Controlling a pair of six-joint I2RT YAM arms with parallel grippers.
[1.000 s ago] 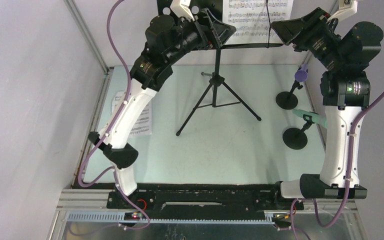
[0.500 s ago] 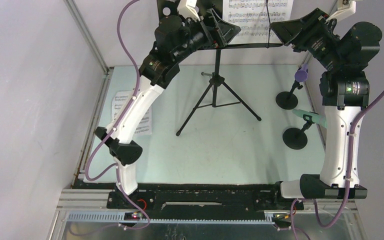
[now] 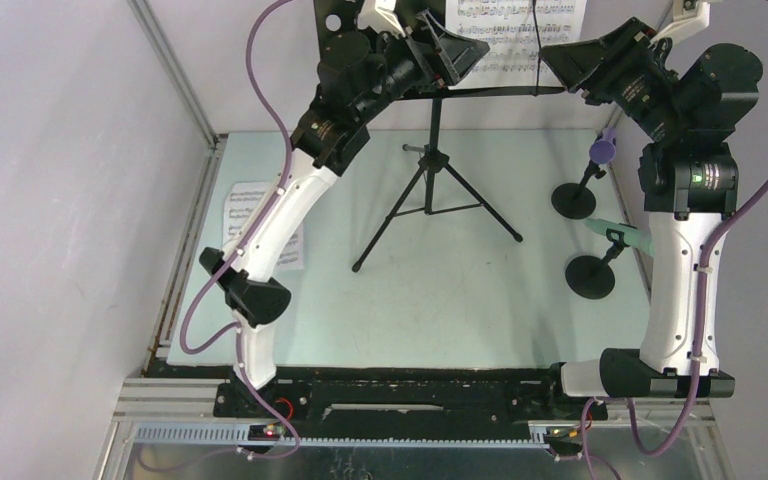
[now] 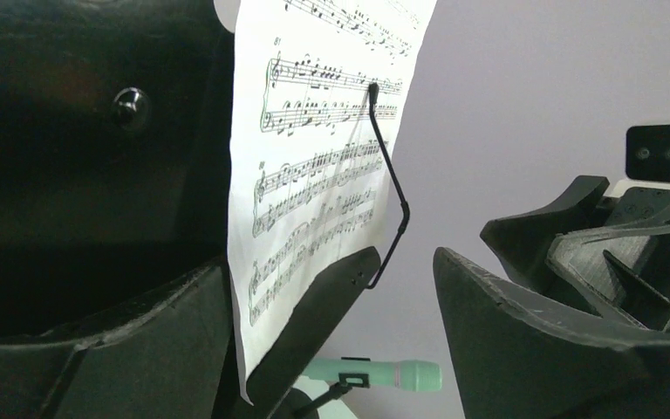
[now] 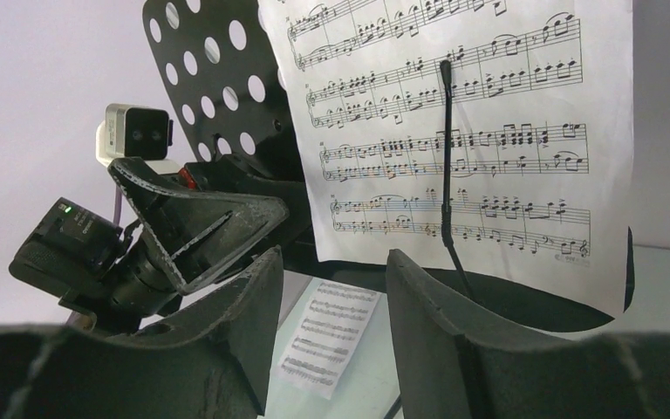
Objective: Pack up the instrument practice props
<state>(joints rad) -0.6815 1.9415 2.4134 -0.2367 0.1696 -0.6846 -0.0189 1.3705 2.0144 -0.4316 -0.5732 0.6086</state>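
Note:
The black tripod music rack point(image 3: 430, 195) stands mid-table, its perforated plate point(image 5: 218, 78) at the top. A white sheet-music page point(image 3: 505, 30) leans on it under a wire arm point(image 5: 447, 157). My left gripper point(image 3: 460, 52) is open; the page's left edge point(image 4: 314, 175) and the rack's ledge point(image 4: 331, 305) lie between its fingers. My right gripper point(image 3: 560, 68) is open and empty, facing the page point(image 5: 462, 131) from the right. A second page point(image 3: 260, 225) lies flat at the left. The purple microphone point(image 3: 601, 150) and mint-green microphone point(image 3: 620, 235) rest on black round-based holders point(image 3: 591, 275).
The purple microphone's holder point(image 3: 573, 200) stands behind the mint one's, both at the right side of the mat. The tripod legs point(image 3: 390, 235) spread over the middle of the mat. A metal frame post point(image 3: 175, 75) runs along the left. Purple cables point(image 3: 260, 60) loop off both arms.
My left arm has stretched further up and to the right, bringing its open gripper onto the left edge of the page on the rack. The right arm has stayed still.

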